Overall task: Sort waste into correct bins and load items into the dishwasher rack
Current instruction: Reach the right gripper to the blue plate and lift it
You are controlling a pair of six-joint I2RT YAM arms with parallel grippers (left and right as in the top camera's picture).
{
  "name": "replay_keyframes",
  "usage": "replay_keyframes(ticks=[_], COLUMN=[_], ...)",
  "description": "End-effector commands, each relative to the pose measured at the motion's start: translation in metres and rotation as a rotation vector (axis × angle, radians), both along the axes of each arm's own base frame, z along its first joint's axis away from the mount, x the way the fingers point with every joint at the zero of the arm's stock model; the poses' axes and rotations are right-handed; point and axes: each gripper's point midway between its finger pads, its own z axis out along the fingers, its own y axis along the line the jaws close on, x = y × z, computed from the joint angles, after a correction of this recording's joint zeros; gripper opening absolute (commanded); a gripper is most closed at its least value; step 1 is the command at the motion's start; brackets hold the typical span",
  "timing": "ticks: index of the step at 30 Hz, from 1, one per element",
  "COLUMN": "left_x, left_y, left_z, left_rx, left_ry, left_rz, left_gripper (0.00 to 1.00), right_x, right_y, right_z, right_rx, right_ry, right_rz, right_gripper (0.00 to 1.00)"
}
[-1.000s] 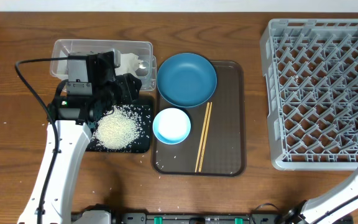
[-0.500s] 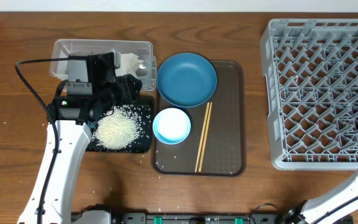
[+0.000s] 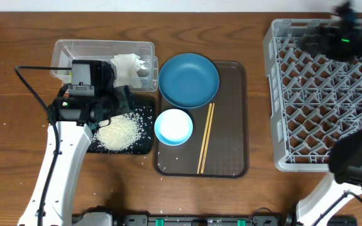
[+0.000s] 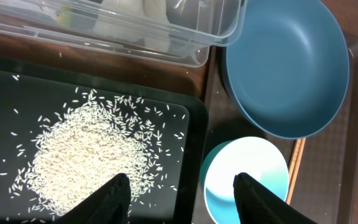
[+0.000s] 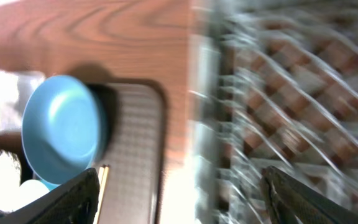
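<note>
Loose rice (image 3: 117, 130) lies heaped in the black tray (image 3: 144, 145). A crumpled white tissue (image 3: 129, 64) sits in the clear tub (image 3: 99, 48). The blue plate (image 3: 188, 80), pale bowl (image 3: 173, 126) and chopsticks (image 3: 205, 138) rest on the brown tray. My left gripper (image 4: 182, 193) is open and empty, above the black tray (image 4: 17, 87). My right gripper (image 5: 182, 193) is open, empty and motion-blurred, above the left edge of the grey rack (image 3: 322, 125). No cups are in view.
The brown serving tray (image 3: 231, 132) lies between the bins and the rack. A few rice grains are scattered on the black tray. The right arm (image 3: 351, 163) reaches up along the table's right side, over the rack. Bare wood runs along the front.
My right arm has swung from the rack's right edge to its far left corner. A pinkish thing at the right edge no longer shows. My left gripper has drawn back, uncovering the tissue.
</note>
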Motion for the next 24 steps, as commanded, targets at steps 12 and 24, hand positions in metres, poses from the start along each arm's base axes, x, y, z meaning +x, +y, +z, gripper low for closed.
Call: replay_keyframes(ticks=[12, 24], left_x=[0.000, 0.000], left_y=[0.004, 0.004], left_z=[0.004, 0.004], left_rx=[0.026, 0.026], left_ry=[-0.015, -0.015], left_rz=[-0.001, -0.001], left_gripper=[0.57, 0.57], right_x=[0.009, -0.004], right_y=[0.173, 0.198], right_z=[-0.102, -0.204], right_rx=[-0.306, -0.348], right_ry=[0.101, 0.286], right_rz=[0.159, 0.158], right_gripper=[0.77, 0.28])
